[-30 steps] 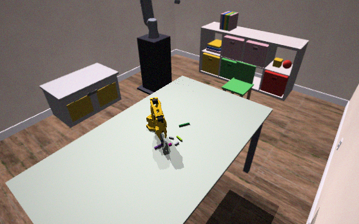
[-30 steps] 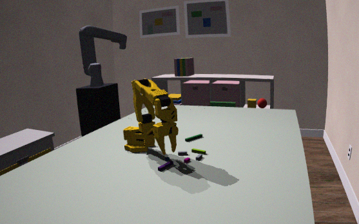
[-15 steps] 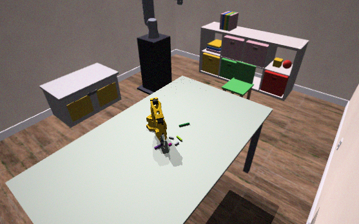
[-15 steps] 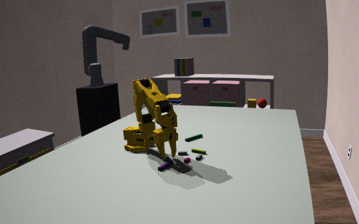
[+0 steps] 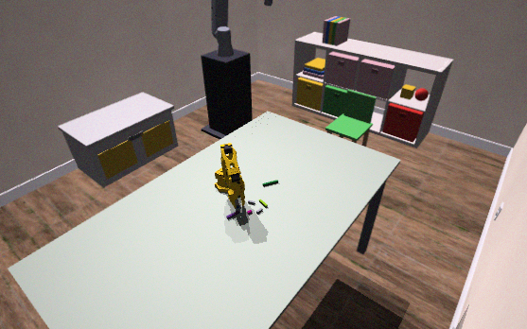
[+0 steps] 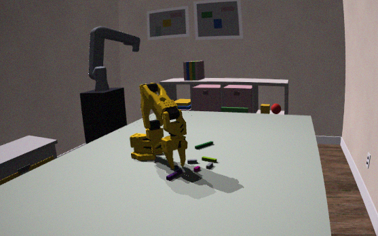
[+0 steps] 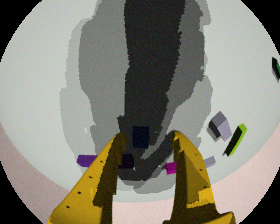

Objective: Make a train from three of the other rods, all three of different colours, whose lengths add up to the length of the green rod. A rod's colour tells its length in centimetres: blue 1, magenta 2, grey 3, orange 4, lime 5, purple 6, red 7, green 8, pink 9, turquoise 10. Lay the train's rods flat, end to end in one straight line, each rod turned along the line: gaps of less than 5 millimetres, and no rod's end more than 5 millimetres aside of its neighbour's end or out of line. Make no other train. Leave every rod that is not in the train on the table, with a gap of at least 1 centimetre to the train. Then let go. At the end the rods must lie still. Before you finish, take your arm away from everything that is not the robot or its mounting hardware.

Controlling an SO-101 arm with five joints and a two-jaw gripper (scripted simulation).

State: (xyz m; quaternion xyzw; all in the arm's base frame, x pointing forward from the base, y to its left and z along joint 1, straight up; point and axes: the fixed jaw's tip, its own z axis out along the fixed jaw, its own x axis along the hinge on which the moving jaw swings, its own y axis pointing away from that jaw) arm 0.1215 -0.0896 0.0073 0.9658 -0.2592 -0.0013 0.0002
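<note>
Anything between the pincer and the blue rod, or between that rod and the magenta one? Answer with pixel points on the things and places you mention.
Nothing visible between the pincer (image 5: 240, 208) (image 6: 178, 167) (image 7: 148, 133) and the blue rod (image 6: 176, 167) (image 7: 141, 137). No other rod visible between blue and the magenta rod (image 5: 249, 212) (image 6: 197, 169) (image 7: 171, 169). The purple rod (image 5: 231, 216) (image 6: 173, 175) (image 7: 86, 161) lies near blue, so a finger might brush it.

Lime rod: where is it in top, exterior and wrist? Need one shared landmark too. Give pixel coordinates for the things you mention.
Top: lime rod (image 5: 263, 203) (image 6: 209, 159) (image 7: 236, 140) near centre, a bit low.
Exterior: slightly right of centre, below mid-height.
Wrist: right side, a bit below mid-height.
Shared landmark: green rod (image 5: 271, 182) (image 6: 204, 145) (image 7: 277, 69), higher in the picture than the lime one in all three.
</note>
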